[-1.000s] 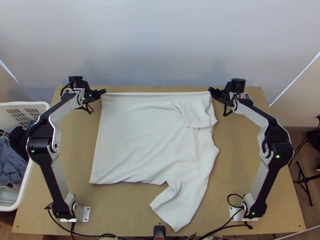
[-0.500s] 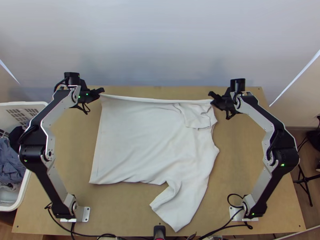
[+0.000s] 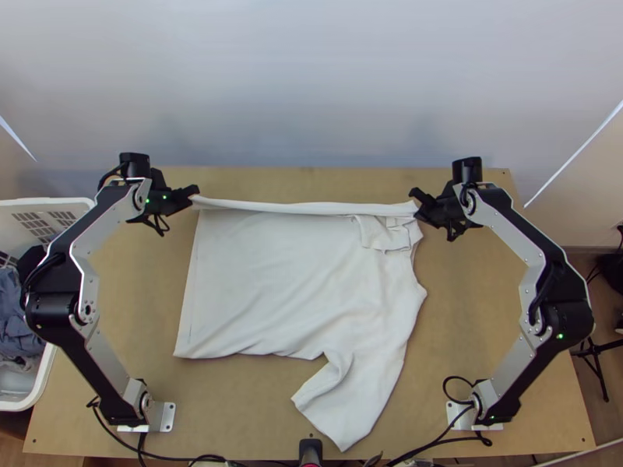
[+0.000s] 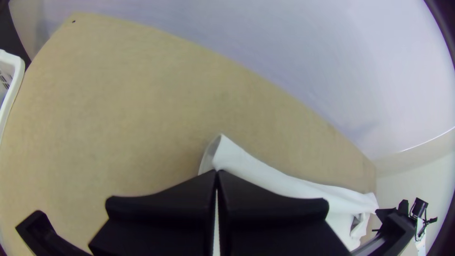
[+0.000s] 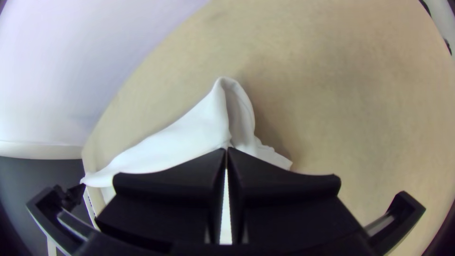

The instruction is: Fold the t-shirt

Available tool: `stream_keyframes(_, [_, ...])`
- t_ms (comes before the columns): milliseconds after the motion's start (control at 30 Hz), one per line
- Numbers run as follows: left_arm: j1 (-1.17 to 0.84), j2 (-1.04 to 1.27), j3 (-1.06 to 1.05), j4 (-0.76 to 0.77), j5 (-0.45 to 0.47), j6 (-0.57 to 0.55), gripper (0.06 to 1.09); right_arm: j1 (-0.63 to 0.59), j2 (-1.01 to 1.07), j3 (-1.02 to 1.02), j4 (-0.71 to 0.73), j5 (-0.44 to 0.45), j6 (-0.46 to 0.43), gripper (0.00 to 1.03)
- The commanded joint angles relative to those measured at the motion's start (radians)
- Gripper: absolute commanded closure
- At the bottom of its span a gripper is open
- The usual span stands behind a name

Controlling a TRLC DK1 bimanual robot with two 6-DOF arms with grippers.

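Mid-fold, our black left hand (image 3: 195, 194) and right hand (image 3: 416, 204) pinch the white cloth t-shirt (image 3: 272, 272); next we should lay its edge nearer.

The left arm of silver-grey links and black joints (image 3: 107, 359) and the matching right arm (image 3: 506, 354) bow outward at their elbows. The left pincer (image 3: 194, 191), with wide flat black fingers (image 4: 161, 206), points inward, tips together; the right pincer (image 3: 416, 202) faces it, well apart, likewise closed at the tips.
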Motion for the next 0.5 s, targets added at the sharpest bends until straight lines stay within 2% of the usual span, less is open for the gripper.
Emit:
stream_keyframes(0, [0.011, -0.045, -0.084, -0.003, 0.020, -0.002, 1.05, 0.002, -0.069, -0.066, -0.014, 0.000, 0.002, 1.00])
stream_keyframes(467, [0.000, -0.069, -0.252, 0.056, 0.029, 0.024, 1.05, 0.034, -0.112, -0.220, 0.011, 0.008, 0.005, 1.00])
